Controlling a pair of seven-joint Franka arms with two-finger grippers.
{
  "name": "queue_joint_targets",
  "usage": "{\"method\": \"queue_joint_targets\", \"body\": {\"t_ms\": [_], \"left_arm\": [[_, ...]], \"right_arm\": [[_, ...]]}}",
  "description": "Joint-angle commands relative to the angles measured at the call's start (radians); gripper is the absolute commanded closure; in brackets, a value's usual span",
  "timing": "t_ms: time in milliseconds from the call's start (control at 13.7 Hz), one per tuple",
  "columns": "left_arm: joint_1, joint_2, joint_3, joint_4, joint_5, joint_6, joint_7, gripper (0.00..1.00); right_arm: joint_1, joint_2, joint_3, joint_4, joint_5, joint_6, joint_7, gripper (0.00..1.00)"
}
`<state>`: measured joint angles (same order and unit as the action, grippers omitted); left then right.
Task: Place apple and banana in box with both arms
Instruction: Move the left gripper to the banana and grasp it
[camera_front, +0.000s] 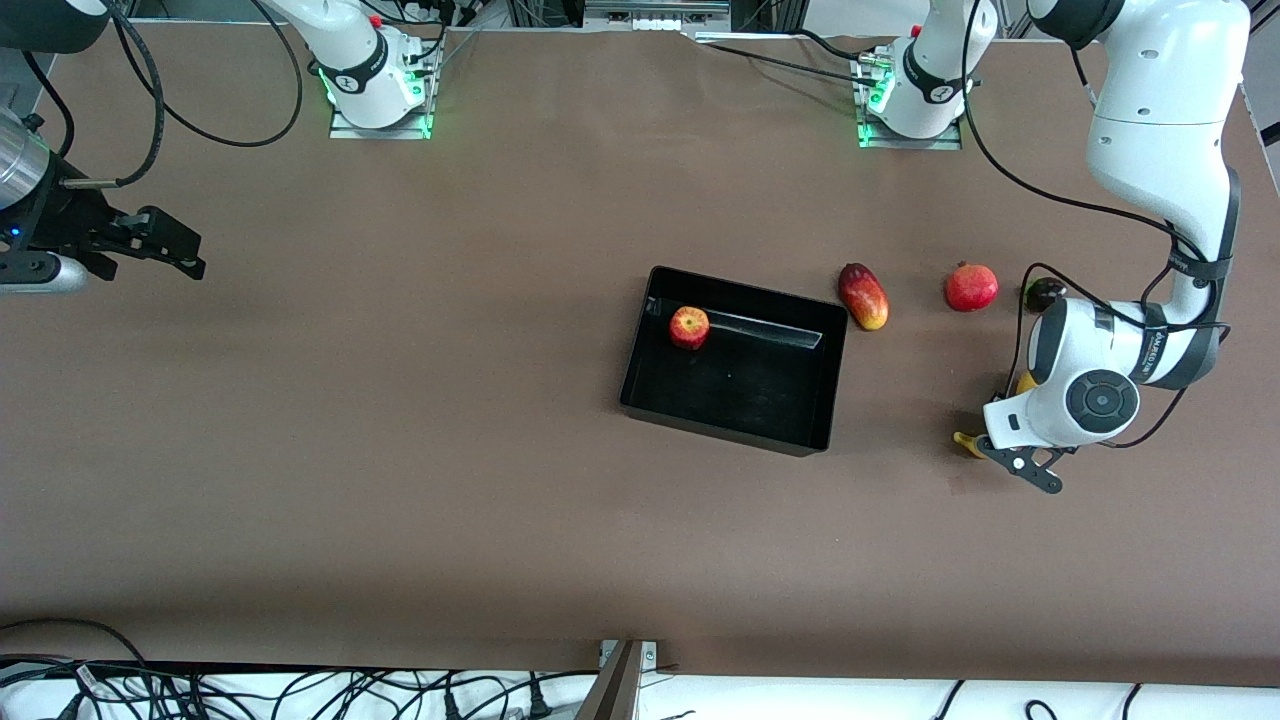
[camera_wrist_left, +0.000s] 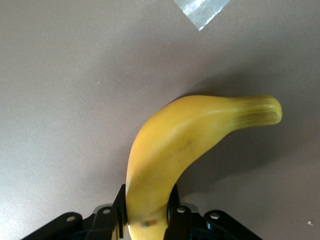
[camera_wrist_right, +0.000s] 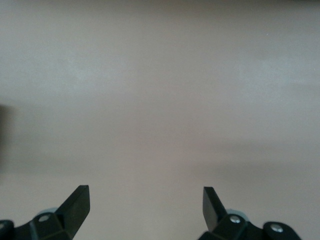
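Observation:
The small red and yellow apple (camera_front: 689, 327) lies inside the black box (camera_front: 750, 385), in the corner toward the right arm's base. The yellow banana (camera_wrist_left: 190, 140) is at the left arm's end of the table, nearer the front camera than the other fruit. In the front view only its two ends show from under the left arm's hand. My left gripper (camera_wrist_left: 146, 200) is shut on the banana around its middle, a finger (camera_wrist_left: 119, 202) pressed to each side. My right gripper (camera_front: 160, 245) waits open over the right arm's end of the table, with nothing between its fingers (camera_wrist_right: 75, 205).
A dark-red and yellow mango (camera_front: 864, 296) lies beside the box toward the left arm's end. A red pomegranate (camera_front: 971, 287) and a small dark fruit (camera_front: 1044, 293) follow in the same row. Cables hang along the table's front edge.

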<state>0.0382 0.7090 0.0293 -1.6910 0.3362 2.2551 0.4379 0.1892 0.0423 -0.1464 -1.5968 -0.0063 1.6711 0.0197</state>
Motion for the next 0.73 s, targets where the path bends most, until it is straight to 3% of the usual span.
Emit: {"method": "queue_joint_targets", "body": {"t_ms": [0,146,365,512,658], "left_arm": [[0.002,-0.034,-0.02,0.01,0.003,-0.026,0.013,1.0],[-0.001,-0.081,-0.078,0.045,0.001,-0.138,0.01,1.0],[-0.012,-0.102,-0.195,0.205,-0.066,-0.397,-0.01,1.0],[-0.05,-0.092,-0.226,0.301,-0.149,-0.501,-0.063,1.0],[-0.144,-0.094,-0.226,0.324,-0.19,-0.531,-0.237,1.0]], "right_arm": [[0.001,0.004,0.004,0.015,-0.011,-0.002,-0.001,0.0],[0.001,0.004,0.004,0.015,-0.011,-0.001,-0.001,0.0],[0.001,0.002,0.004,0.015,-0.011,-0.001,-0.001,0.0],[0.001,0.002,0.004,0.015,-0.009,-0.001,-0.001,0.0],[0.001,0.002,0.004,0.015,-0.011,-0.001,-0.001,0.0]]}}
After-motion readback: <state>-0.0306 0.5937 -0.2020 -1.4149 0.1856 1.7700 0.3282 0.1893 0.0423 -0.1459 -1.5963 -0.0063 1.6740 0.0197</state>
